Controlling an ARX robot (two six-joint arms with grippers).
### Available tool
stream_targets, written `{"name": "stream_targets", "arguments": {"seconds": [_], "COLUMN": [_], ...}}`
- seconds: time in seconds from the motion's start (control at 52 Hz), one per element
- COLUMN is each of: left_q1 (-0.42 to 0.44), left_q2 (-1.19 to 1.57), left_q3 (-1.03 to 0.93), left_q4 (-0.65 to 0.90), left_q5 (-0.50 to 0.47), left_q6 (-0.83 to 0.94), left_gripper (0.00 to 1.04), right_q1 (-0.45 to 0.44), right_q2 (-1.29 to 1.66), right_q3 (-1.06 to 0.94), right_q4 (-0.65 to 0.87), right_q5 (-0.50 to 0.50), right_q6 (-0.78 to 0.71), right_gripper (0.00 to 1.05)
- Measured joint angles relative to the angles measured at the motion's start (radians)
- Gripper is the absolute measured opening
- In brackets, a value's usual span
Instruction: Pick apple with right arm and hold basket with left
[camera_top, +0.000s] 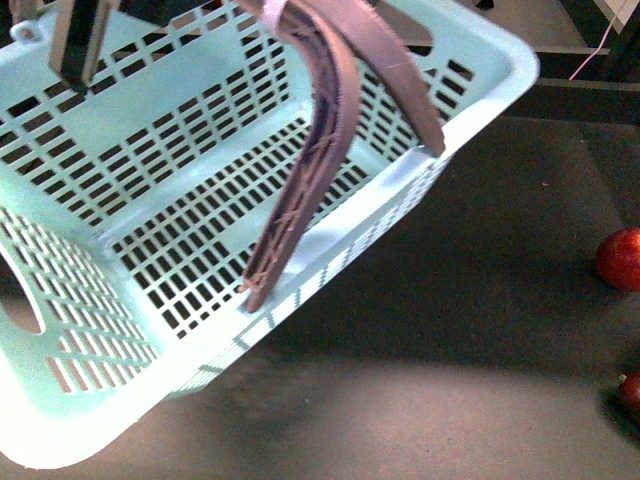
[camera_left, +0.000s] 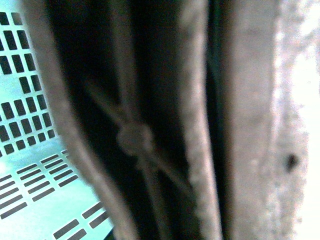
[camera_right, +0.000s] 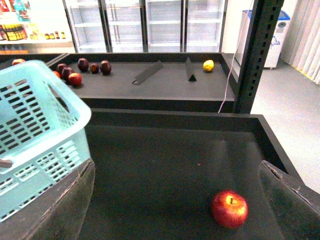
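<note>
The pale mint-green basket (camera_top: 200, 200) hangs tilted above the dark tray and fills the left of the front view; it is empty. Its brownish-mauve handles (camera_top: 330, 130) cross its middle. My left gripper (camera_top: 78, 40) is shut on the basket at its top far edge. The left wrist view shows only a handle rib (camera_left: 135, 137) close up, with slotted basket floor (camera_left: 30, 165) beside it. The apple (camera_right: 229, 208), bright red with a yellow patch, lies on the tray, also at the right edge of the front view (camera_top: 620, 258). My right gripper (camera_right: 172, 210) is open and empty, above and short of the apple.
A smaller dark red fruit (camera_top: 632, 388) lies at the right edge, nearer than the apple. The tray's raised wall (camera_right: 175, 117) runs behind it. A rear shelf holds several dark red fruits (camera_right: 75, 70) and a yellow fruit (camera_right: 208, 65). A black post (camera_right: 257, 55) stands at the right.
</note>
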Motion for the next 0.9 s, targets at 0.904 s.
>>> {"name": "stream_targets", "arguments": {"seconds": [0.904], "left_q1": [-0.208], "left_q2": [0.032], "left_q3": [0.12], "left_q4": [-0.036], "left_q5": [-0.012], "left_q6": [0.06], "left_gripper": [0.14], "right_q1": [0.0], "right_q2": [0.0], "right_q3": [0.0], "right_q4": [0.0], "right_q5": [0.0], "right_q6": [0.0], "right_gripper": [0.96]}}
